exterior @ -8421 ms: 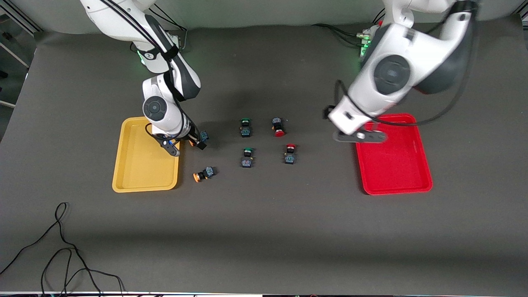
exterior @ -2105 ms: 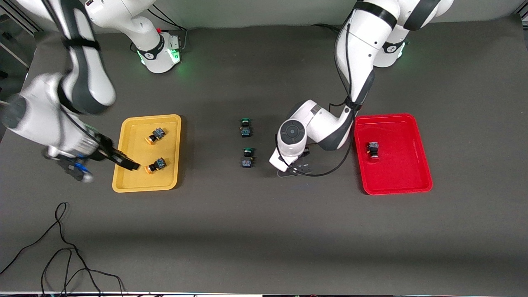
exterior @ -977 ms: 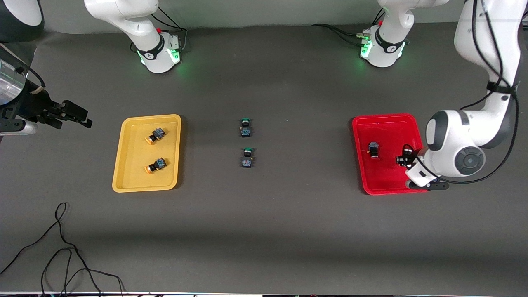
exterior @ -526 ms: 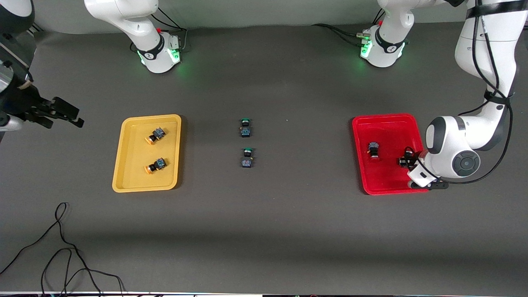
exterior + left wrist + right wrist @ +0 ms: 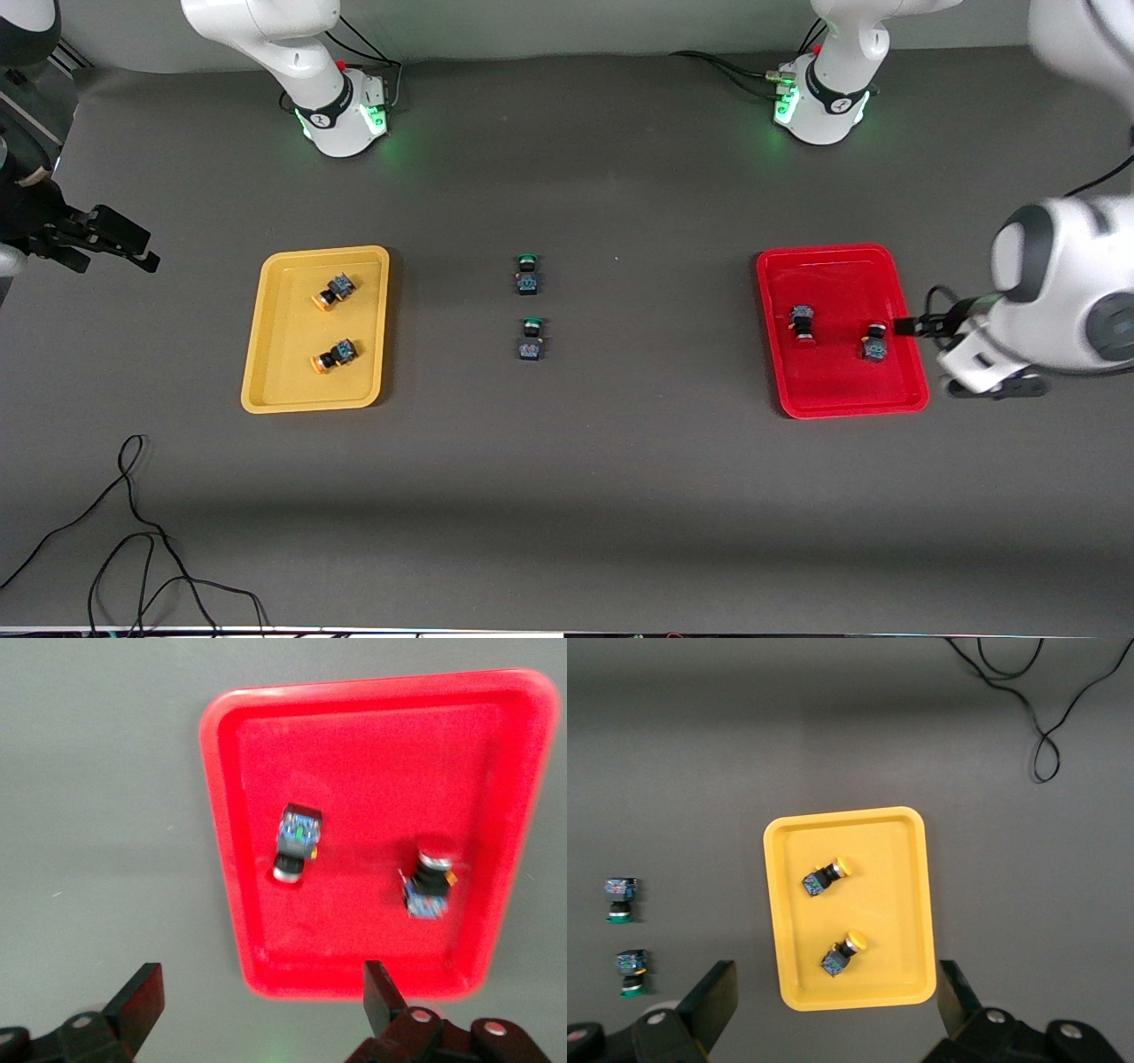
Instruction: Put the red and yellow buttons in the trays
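Sorting looks finished, judging by the layout: two small push-button switches with orange-yellow caps [image 5: 335,286] [image 5: 335,355] lie on their sides in the shallow yellow plastic tray [image 5: 277,354] toward the right arm's end of the dark grey surface [image 5: 567,496], well apart from each other. Two like switches with red caps [image 5: 803,322] [image 5: 875,342] sit in the shallow red plastic tray [image 5: 833,390] toward the left arm's end, also apart. Two green-capped switches [image 5: 527,273] [image 5: 532,338] rest on the bare surface between the trays; not part of the job. Left tool [image 5: 261,1001] hangs over the surface just beside the red tray's rim, fingers spread wide, holding nothing. Right tool [image 5: 837,1001] is up over the surface off the yellow tray's outer side, fingers likewise spread and empty. Handling notes: switches look light, rigid, hard plastic. Round caps would likely slip or roll in a pinch. Better purchase is probably across the flat sides of the dark blocky body, fingers square to it. A black cable [image 5: 115,540] loops on the surface nearest the front camera, well clear of everything.
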